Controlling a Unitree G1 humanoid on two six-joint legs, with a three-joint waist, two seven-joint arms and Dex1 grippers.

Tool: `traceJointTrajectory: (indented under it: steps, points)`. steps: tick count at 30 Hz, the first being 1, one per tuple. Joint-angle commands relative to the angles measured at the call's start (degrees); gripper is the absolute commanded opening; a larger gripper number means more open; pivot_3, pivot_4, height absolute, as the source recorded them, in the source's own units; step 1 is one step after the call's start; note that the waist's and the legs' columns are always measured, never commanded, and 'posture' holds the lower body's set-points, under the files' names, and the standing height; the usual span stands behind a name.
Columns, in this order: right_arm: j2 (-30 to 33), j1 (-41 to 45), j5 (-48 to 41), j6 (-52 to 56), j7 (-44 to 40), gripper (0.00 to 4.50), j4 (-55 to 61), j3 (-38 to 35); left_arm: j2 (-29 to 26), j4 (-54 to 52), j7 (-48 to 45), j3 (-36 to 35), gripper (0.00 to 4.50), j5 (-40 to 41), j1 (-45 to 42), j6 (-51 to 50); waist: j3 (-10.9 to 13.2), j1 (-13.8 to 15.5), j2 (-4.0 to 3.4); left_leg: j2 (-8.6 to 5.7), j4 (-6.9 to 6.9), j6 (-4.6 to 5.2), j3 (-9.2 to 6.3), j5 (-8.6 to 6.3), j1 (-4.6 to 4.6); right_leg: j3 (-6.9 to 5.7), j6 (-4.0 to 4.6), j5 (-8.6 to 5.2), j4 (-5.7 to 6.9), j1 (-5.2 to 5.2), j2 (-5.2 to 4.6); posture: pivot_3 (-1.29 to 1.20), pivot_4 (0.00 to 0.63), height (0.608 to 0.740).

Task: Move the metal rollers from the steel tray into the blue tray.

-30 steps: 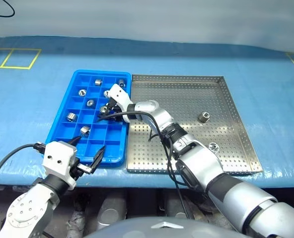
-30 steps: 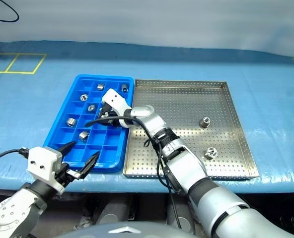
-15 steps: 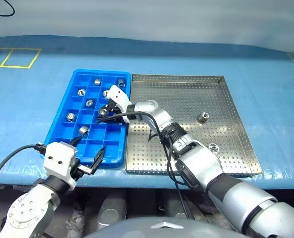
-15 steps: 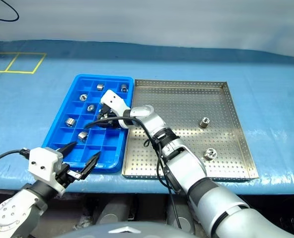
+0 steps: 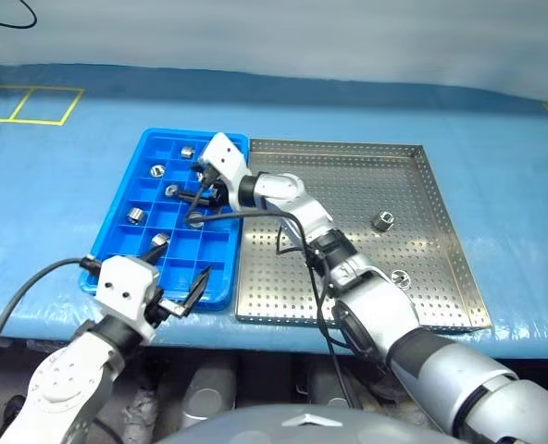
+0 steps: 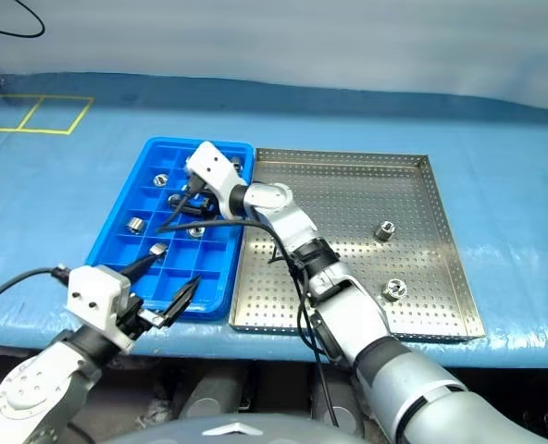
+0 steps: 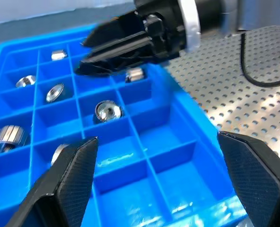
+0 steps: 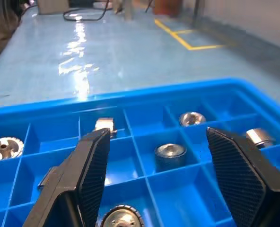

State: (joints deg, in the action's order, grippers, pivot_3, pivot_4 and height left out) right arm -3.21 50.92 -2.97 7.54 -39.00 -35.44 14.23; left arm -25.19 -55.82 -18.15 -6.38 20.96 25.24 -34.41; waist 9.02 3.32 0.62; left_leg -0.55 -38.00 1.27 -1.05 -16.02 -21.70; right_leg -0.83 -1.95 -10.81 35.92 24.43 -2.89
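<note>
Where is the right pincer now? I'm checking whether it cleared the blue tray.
The right pincer hangs open over the blue tray, near its far right corner.

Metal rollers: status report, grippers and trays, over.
Right gripper open, empty, above the blue tray. Left gripper open, empty, near the tray's front edge. Two metal rollers left in the steel tray. Nothing in the way.

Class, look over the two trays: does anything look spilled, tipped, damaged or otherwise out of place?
Nothing stands out. The rollers in the blue tray each sit inside a compartment, and two rollers still lie on the steel tray, waiting to be moved. No spill or damage shows.
</note>
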Motion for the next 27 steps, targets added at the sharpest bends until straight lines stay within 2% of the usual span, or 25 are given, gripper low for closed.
traceJointTrajectory:
  steps: [1,6,11,13,18,27]
  points:
    - [7.5,-6.3,1.0,5.3,4.6,3.41,12.2,-5.1,-0.2,1.6,-1.0,3.7,4.42,0.2,-4.8,0.2,0.0,0.2,0.01,-0.02,-0.02,0.0,0.0,0.01,-0.01,0.01,0.0,0.0,-0.02,-0.03,-0.02,0.12,0.15,0.74]
    - [20.7,-18.6,1.7,18.1,8.8,3.41,30.4,-12.1,0.2,7.9,-4.0,9.0,4.42,1.2,-15.3,-0.2,0.0,-0.6,-0.09,-0.1,-0.09,0.12,0.13,0.03,-0.09,0.05,0.01,0.0,-0.02,0.0,-0.15,0.01,0.15,0.74]
    - [26.0,-25.7,0.8,26.3,12.7,3.41,37.9,-17.9,-0.3,14.8,-7.9,13.3,4.42,0.4,-25.3,0.2,0.0,-4.6,-0.14,0.05,-0.07,0.42,0.5,-0.14,0.03,0.13,-0.07,0.09,0.1,0.06,-0.07,-0.09,0.15,0.74]
    - [25.6,-27.5,-1.2,28.4,13.7,3.41,38.3,-20.5,-0.3,17.2,-9.2,15.0,4.42,-0.1,-28.3,0.5,0.0,-5.5,-0.14,0.05,-0.1,0.43,0.6,-0.14,0.07,0.2,-0.05,0.15,0.1,0.04,0.05,-0.12,0.15,0.74]
    - [22.8,-28.0,-3.3,28.5,15.9,3.41,34.1,-21.6,0.5,19.2,-10.2,16.5,4.42,-0.2,-30.2,1.0,0.0,-7.7,-0.14,0.16,-0.15,0.46,0.81,-0.16,0.11,0.72,-0.24,0.29,0.08,0.09,0.33,-0.13,0.15,0.74]
    - [21.0,-26.5,-3.9,26.2,17.1,3.41,28.1,-20.7,-0.3,17.3,-9.1,14.7,4.42,-0.5,-26.7,0.6,0.0,-7.3,-0.14,0.21,-0.26,0.65,0.99,-0.26,0.1,1.02,-0.46,0.42,0.03,0.13,0.32,-0.08,0.15,0.74]
